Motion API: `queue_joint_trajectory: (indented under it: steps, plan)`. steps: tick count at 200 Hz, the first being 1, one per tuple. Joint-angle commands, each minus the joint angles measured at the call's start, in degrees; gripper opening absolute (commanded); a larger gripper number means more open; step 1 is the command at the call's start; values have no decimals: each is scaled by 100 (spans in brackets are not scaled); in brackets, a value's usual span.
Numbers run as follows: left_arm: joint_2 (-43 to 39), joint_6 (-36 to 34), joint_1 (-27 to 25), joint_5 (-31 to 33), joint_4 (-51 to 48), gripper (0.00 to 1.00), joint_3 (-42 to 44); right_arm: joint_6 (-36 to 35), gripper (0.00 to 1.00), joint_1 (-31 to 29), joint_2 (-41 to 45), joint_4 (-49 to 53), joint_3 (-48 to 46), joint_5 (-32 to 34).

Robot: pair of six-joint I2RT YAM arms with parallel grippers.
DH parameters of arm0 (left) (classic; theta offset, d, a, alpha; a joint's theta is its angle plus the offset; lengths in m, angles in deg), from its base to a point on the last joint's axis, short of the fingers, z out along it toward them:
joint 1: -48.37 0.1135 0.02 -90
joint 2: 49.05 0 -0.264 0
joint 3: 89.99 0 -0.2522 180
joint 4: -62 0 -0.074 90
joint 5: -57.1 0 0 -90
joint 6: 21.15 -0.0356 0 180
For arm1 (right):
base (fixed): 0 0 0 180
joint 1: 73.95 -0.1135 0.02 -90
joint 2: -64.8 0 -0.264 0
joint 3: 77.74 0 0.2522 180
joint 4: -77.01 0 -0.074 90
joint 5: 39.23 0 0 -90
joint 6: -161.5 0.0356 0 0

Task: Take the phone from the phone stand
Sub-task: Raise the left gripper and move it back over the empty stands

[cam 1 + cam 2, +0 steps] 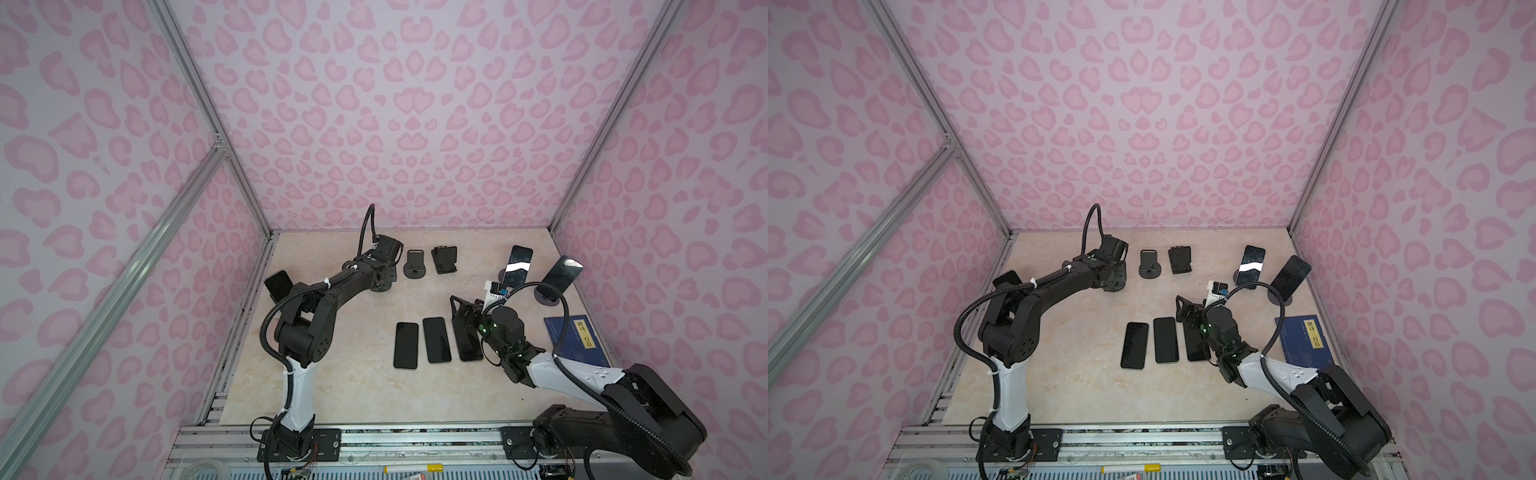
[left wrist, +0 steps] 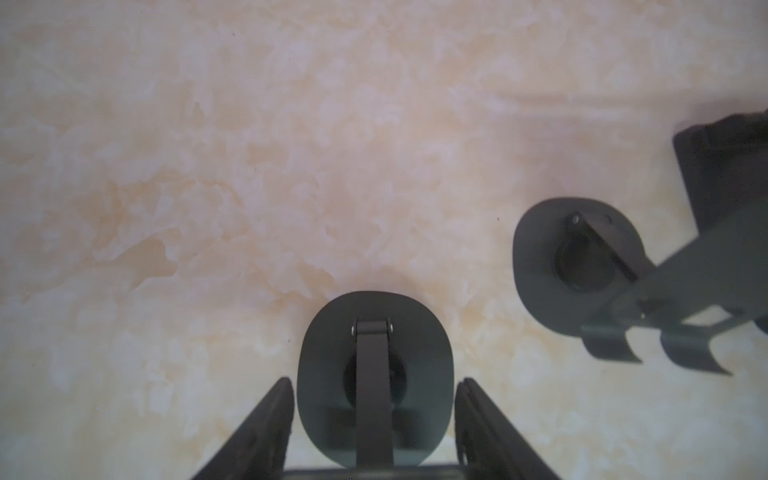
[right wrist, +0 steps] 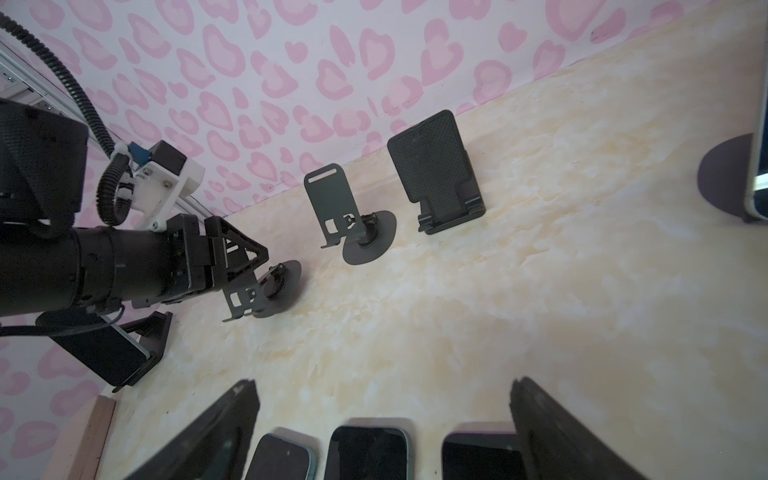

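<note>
Pink walls point(image 1: 415, 104) are enclosing a marbled surface point(image 1: 353, 386); left jaws are clenching a stand point(image 2: 374, 365), right jaws are hovering released above three phones point(image 1: 437, 340).

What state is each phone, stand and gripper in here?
left gripper: jaws shut on small stand, no phone on it.
right gripper: jaws open, empty.
flat phones: three, lying in a row.
right phones: two, propped up, not yet removed.
left phone: propped up too.
back stands: two, empty.
blue book: closed.

Soft, even light; blurry wrist-view foregrounds
</note>
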Motion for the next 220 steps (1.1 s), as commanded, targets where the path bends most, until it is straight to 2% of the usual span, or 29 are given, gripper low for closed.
queue_joint_trajectory:
  steps: [1,51,100,148,186,220]
  plan:
    - [434,-30,136,-103,62,64,-602,6,97,-8,-44,-132,13,-27]
    - [1402,-25,281,-304,-488,69,-2001,20,97,-2,-35,-132,14,-50]
    - [1351,107,298,-235,-828,85,-2007,48,97,-2,0,-123,9,-60]
    - [-269,216,281,-28,-632,91,-952,-36,97,-8,96,-66,1,31]
    - [-1768,294,277,475,-611,93,17,-48,97,-2,148,-36,-3,6]
    - [-2571,221,291,527,-538,97,603,-42,97,-11,185,-35,-5,5]
